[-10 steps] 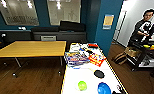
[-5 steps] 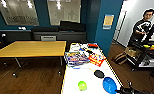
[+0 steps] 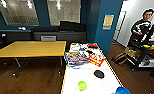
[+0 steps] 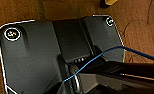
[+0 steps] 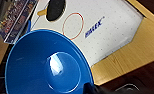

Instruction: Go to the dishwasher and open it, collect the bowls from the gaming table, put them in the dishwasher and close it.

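The gaming table runs away from me, white-topped with a thin yellowish edge. The lime green bowl stands on its near end. The blue bowl is at the table's near right edge. In the right wrist view this blue bowl looms large and tilted above the white top, with a dark part of my right gripper at its rim, shut on it. The left wrist view looks down on the robot's dark plate over brown floor. The dishwasher is out of view.
Board-game boxes, a red packet and a black paddle lie further along the white table. A light wooden table stands to the left. A blue wall column rises behind. A person with a rig stands at the right.
The blue bowl has shifted to the right, toward the table's near right edge. The green bowl and the other things on the table have stayed put.
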